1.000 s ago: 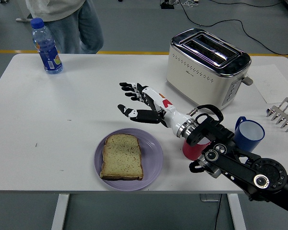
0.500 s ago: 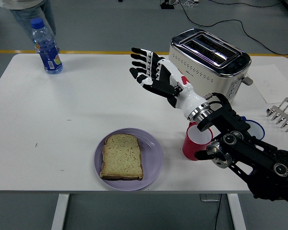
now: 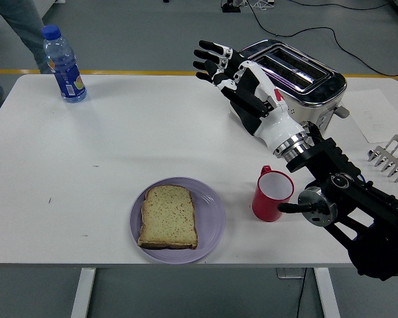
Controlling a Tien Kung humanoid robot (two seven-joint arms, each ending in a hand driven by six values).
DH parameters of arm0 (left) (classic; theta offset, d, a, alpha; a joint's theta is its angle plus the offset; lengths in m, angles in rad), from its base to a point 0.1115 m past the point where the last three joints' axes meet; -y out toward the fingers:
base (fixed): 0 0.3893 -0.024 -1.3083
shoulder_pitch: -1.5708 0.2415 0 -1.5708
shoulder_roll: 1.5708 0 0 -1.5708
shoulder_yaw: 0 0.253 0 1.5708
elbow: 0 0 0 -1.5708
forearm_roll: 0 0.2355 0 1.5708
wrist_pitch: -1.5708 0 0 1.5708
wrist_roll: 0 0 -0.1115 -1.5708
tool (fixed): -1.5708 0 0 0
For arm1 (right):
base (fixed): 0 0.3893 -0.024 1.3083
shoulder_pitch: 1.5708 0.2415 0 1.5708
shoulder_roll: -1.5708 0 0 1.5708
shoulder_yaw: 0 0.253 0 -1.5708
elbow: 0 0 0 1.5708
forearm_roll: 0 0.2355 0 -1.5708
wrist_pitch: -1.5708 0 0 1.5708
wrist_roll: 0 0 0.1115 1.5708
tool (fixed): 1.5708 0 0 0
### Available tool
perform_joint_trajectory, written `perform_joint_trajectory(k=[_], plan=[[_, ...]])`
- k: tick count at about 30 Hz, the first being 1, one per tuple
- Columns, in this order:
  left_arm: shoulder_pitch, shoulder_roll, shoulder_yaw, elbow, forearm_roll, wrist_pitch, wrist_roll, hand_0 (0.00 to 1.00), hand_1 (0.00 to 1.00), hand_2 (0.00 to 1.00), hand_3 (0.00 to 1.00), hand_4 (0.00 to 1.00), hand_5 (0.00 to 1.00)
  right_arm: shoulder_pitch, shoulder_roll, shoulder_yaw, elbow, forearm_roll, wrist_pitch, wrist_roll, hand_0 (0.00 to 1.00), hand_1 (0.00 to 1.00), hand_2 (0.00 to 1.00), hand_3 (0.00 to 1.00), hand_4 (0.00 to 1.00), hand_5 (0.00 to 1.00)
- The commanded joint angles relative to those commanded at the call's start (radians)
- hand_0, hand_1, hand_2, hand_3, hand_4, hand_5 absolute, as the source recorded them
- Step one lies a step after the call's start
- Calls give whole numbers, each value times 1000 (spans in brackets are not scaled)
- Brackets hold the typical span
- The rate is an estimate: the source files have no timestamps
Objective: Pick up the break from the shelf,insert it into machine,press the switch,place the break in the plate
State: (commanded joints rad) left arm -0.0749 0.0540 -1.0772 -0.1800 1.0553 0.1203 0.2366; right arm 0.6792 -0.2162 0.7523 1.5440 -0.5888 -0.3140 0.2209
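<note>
A slice of toasted bread [image 3: 169, 216] lies flat on the purple plate [image 3: 212, 228] near the table's front edge. The cream toaster [image 3: 288, 89] stands at the back right, its slots showing no bread. My right hand [image 3: 220, 65] hovers in the air at the toaster's left end, well above and behind the plate, fingers spread and holding nothing. Its black forearm runs down to the lower right corner. The silver shelf rack [image 3: 393, 158] sits at the right edge, with no bread on it. My left arm is out of view.
A red cup [image 3: 272, 195] stands right of the plate, just under my forearm. A blue-capped drink bottle [image 3: 64, 65] stands at the back left. A person's leg [image 3: 6, 33] shows at the top left corner, beyond the table.
My right hand has risen from just above the plate and swung back toward the toaster, staying open. The person has walked off to the left. The blue cup is now hidden behind my arm.
</note>
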Motion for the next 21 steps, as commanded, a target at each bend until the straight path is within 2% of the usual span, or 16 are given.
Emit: perform_joint_trajectory(k=[10, 21], plan=[[0, 0, -1, 0, 2, -1, 0, 691, 708, 692, 566, 288, 823, -44, -31, 85, 9, 16, -16, 49, 827, 775, 767, 736, 576, 363], [1, -1, -3, 0, 4, 0, 1, 691, 708, 692, 565, 288, 822, -106, -55, 170, 8, 23, -22, 61, 826, 774, 766, 735, 564, 379]])
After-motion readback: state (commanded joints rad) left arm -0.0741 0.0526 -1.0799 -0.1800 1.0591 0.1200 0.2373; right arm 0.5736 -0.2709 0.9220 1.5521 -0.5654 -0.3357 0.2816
